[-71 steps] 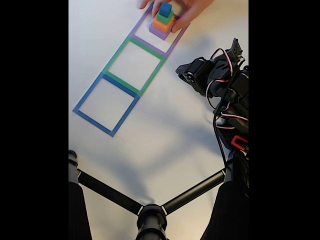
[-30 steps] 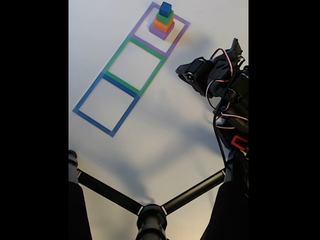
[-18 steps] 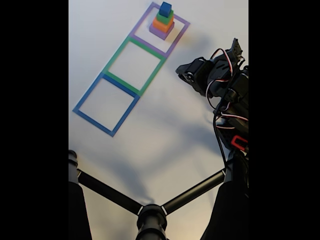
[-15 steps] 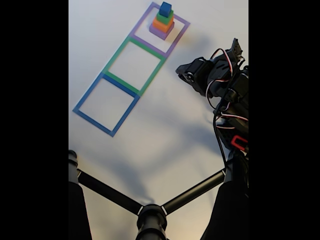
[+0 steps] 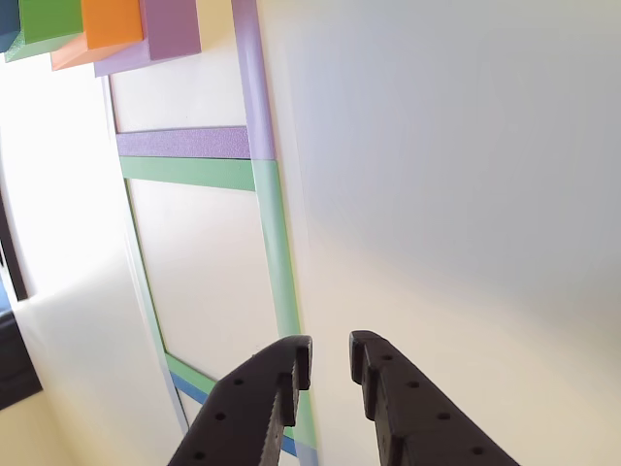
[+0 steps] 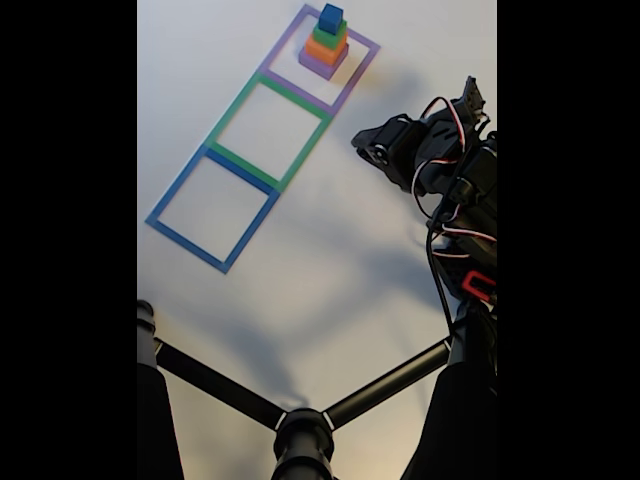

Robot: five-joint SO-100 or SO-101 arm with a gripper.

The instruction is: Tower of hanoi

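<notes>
**Block tower in purple frame; gripper unloaded**

White tabletop [image 6: 330, 260] carries three square outline frames laid edge to edge in a diagonal row in the fixed view: a purple frame [image 6: 352, 78] at the top, a green frame [image 6: 232, 106] in the middle, a blue frame [image 6: 176, 186] at the lower left.

A four-block tower [image 6: 325, 42] stands inside the purple frame: purple base, then orange, then green, with a small blue block on top. In the other view the tower [image 5: 116, 34] sits at the upper left corner.

The arm [image 6: 440, 170] is at the right edge of the fixed view, well apart from the tower.

The gripper [image 5: 330, 361] is above the table beside the green frame's border. Its jaws stand slightly parted, with nothing between them.

A black tripod [image 6: 300, 435] crosses the bottom of the fixed view.
</notes>
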